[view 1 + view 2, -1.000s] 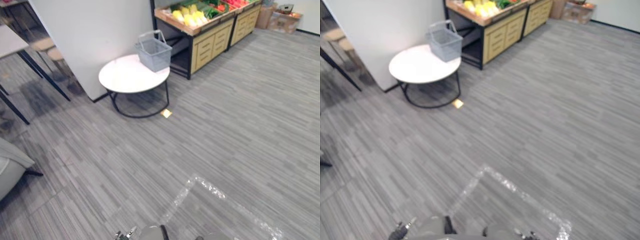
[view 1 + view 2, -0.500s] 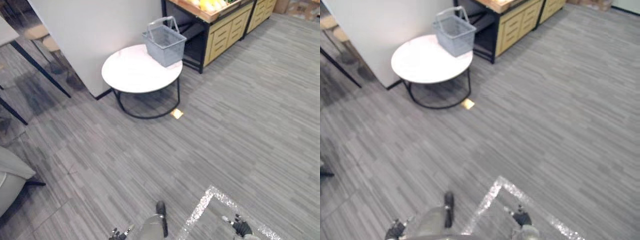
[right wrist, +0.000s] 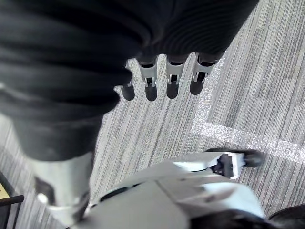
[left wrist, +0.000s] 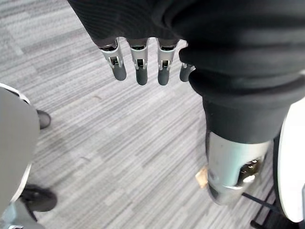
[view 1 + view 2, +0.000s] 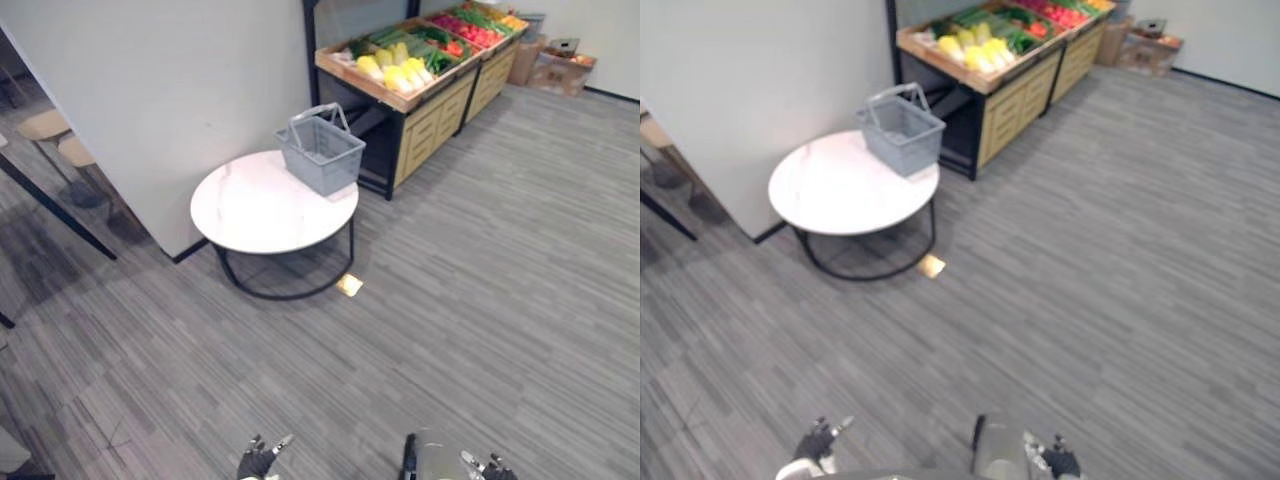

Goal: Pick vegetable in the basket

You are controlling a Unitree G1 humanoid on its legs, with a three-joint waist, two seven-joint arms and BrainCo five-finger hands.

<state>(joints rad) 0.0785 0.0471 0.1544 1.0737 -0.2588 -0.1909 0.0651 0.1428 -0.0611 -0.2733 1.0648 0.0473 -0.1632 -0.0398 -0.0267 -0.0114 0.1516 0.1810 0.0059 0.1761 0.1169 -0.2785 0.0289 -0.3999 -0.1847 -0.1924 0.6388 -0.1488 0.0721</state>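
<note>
**Basket on the table, vegetables on the stand, both hands empty**

The grey mesh-sided plastic basket [image 5: 322, 152] stands upright on the round white table with a black metal frame [image 5: 255, 205], at the table's edge nearest the produce stand, its handle raised. What lies inside it is hard to make out.

Just beyond the table on that side is the wooden produce stand with pale drawer fronts [image 5: 425, 125]. Its far end is in view in the head views. On its top lie yellow vegetables [image 5: 400, 72], green vegetables [image 5: 425, 52] and red vegetables [image 5: 470, 25], too small to tell apart by kind. Past the stand sit brown cardboard boxes [image 5: 555, 62]; any print on them is too small to read.

A white partition wall [image 5: 170, 90] rises behind the table and hides what is beyond it. A small yellowish square [image 5: 349, 285] lies on the grey striped floor beside the table's foot.

Well apart from the table, the left hand [image 4: 138, 67] and the right hand [image 3: 171, 78] hang over the floor, fingers straight and loosely spread, holding nothing.
</note>
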